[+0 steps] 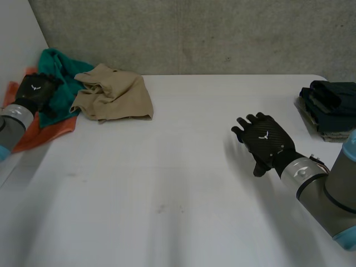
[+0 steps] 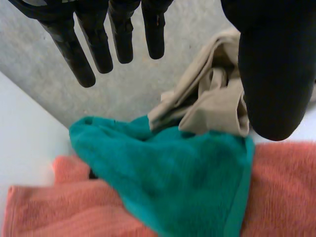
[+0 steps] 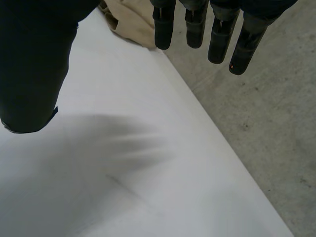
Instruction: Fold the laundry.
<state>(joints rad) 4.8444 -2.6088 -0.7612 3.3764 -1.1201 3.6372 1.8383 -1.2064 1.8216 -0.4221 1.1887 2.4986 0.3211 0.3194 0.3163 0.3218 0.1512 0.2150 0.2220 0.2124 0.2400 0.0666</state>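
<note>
Head view shows my left hand [image 1: 36, 89] at the far left corner of the white table [image 1: 167, 189], over the laundry pile: a teal towel [image 1: 62, 69] lying on an orange towel [image 1: 50, 130], with a crumpled beige garment [image 1: 114, 94] just beside them, touching the teal one. In my left wrist view the fingers [image 2: 79, 54] are straight and spread away from the thumb, holding nothing, with the teal towel below the palm. My right hand [image 1: 266, 140] hovers over bare table on the right side, well apart from the pile, its fingers straight, relaxed and empty. In my right wrist view an edge of the beige garment lies beyond the fingertips. At the table's right edge sits 1 stack of folded dark cloths [image 1: 328, 103].
</note>
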